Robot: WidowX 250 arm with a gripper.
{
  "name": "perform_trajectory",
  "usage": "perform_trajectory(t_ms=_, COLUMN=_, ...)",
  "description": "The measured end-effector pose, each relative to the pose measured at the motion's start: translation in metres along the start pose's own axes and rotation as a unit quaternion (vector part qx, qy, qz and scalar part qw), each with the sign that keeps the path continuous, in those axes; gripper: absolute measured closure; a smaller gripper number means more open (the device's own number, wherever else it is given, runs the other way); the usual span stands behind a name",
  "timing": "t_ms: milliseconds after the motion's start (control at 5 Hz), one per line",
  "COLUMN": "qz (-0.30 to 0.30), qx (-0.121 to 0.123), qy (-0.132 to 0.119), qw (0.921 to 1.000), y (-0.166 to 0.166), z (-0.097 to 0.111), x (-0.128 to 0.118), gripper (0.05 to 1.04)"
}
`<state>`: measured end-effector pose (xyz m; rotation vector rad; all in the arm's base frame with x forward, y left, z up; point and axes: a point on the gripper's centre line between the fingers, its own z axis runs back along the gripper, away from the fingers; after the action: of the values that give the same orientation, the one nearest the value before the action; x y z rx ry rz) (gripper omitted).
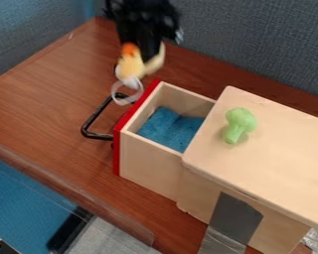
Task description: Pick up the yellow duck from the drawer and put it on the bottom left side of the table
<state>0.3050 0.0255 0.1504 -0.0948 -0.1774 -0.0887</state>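
Brown wood is making up the worktop (42, 99), and a big wooden box (281, 139) is sitting on it. Near us, shiny grey tape (236, 218) is sticking to the side of the box. A light green toy (241, 120) is lying on the flat top, so it is resting on the box and not inside.

The drawer (149, 161) is sticking out of the box, and its top is letting us see in. Some soft blue cloth (160, 126) is lying inside, down at the bottom. A black handle (91, 120) is poking out from the drawer's red front (136, 109).

Past the drawer, the black hand (147, 52) is gripping the yellow duck (130, 68). The duck is hanging in the air, just outside the drawer, and a pale loop (130, 82) is dangling under it. So the picking-up part is looking done. Putting the duck on the bottom left side and letting go are waiting to be done.

Behind everything, a grey wall (255, 39) is standing.
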Motion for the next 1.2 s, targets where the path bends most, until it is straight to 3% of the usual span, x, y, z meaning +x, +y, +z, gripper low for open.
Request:
perform_trajectory(t_ms=200, qz=0.044, qx=0.015, qy=-0.018, qw=0.9988, y=0.042, z=0.018, x=-0.001, gripper=0.772)
perform_trajectory(t_ms=400, qz=0.071, qx=0.040, qy=-0.016, qw=0.9965, y=0.072, z=0.009, x=0.004, gripper=0.772)
perform_trajectory(t_ms=600, qz=0.090, qx=0.070, qy=0.006, qw=0.9935, y=0.101, z=-0.018, x=0.004, gripper=0.772)
perform_trajectory(t_ms=1000, qz=0.107, qx=0.123, qy=0.031, qw=0.9861, y=0.139, z=-0.054, x=-0.030, gripper=0.772)
perform_trajectory(t_ms=1200, qz=0.101, qx=0.136, qy=0.049, qw=0.9843, y=0.146, z=-0.072, x=-0.045, gripper=0.772)
